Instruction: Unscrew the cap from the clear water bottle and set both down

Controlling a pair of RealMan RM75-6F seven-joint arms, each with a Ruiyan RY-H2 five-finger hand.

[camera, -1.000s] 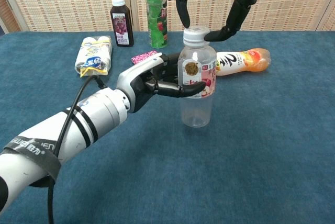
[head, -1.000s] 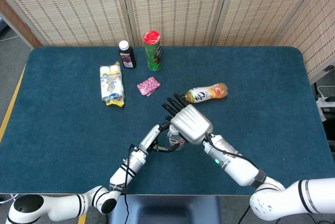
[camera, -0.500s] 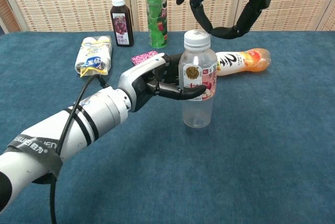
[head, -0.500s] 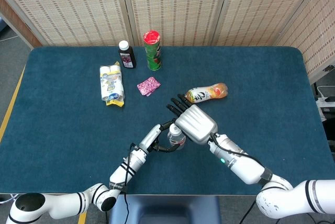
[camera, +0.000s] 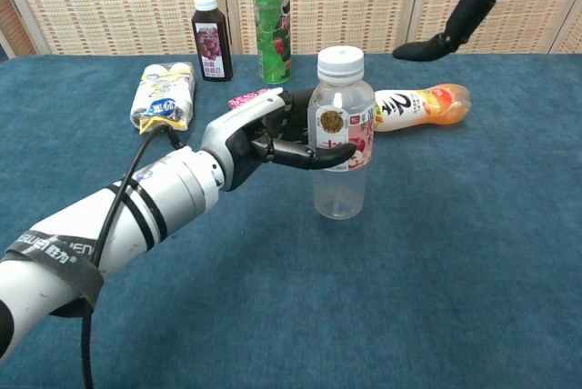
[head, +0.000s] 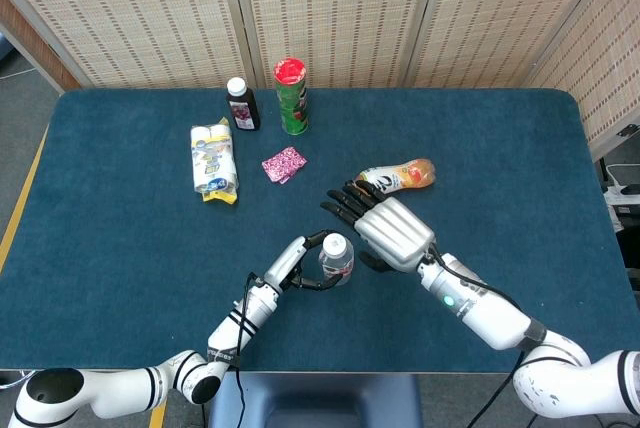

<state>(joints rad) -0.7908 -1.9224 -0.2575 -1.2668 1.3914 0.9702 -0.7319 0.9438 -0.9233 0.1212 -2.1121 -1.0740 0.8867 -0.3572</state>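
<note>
Right hand has backed off the cap since a second ago: then its fingers were curled round the cap, now it sits to the right of the bottle and above cap height, fingers spread, holding nothing. Left hand hasn't changed, fingers wrapped round the labelled midsection of the clear water bottle from the bottle's left side. Bottle is held upright above the blue table, long axis vertical, white cap still seated on top as far as I can tell. Orange drink bottle lies on its side just behind the water bottle, well clear of the cap. Looks like a regrasp between twists. Key relation: cap lies left of and below the right fingertips, so the right hand must come back left and down over the vertical axis to bite the cap
</note>
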